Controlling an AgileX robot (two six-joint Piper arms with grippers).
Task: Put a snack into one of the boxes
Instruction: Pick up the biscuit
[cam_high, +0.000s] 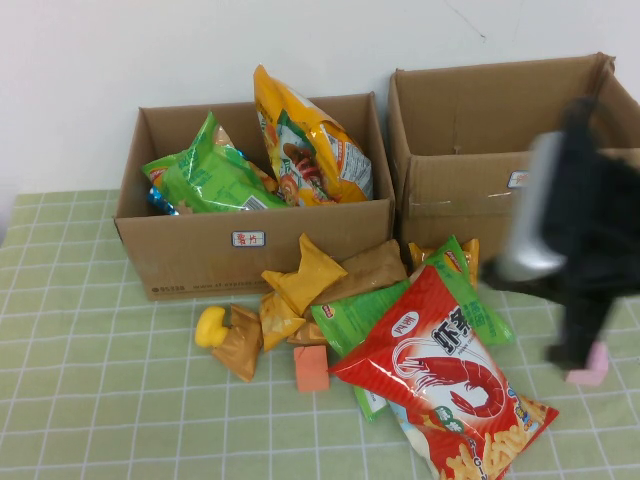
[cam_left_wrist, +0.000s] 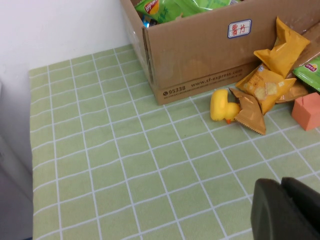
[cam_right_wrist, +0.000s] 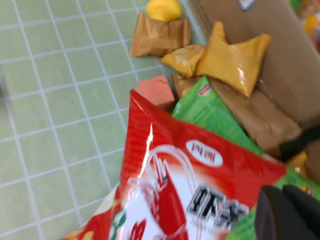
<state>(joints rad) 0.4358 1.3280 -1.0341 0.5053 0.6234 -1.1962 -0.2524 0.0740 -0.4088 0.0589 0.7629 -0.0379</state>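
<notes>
A big red shrimp-chip bag (cam_high: 440, 365) lies at the front of a snack pile, on top of a green bag (cam_high: 355, 315). Small yellow (cam_high: 305, 275) and brown (cam_high: 240, 345) packets lie before the left box (cam_high: 200, 255). That box holds a green and an orange chip bag. The right box (cam_high: 460, 195) stands open. My right gripper (cam_high: 572, 350) is blurred, to the right of the pile. In the right wrist view it (cam_right_wrist: 290, 212) is shut and empty just above the red bag (cam_right_wrist: 185, 185). My left gripper (cam_left_wrist: 287, 210) is shut and empty over bare cloth.
A yellow duck toy (cam_high: 210, 327) and an orange block (cam_high: 311, 368) lie among the packets. A small pink thing (cam_high: 588, 368) lies under the right arm. A green checked cloth (cam_high: 100, 400) covers the table. A white wall stands behind the boxes.
</notes>
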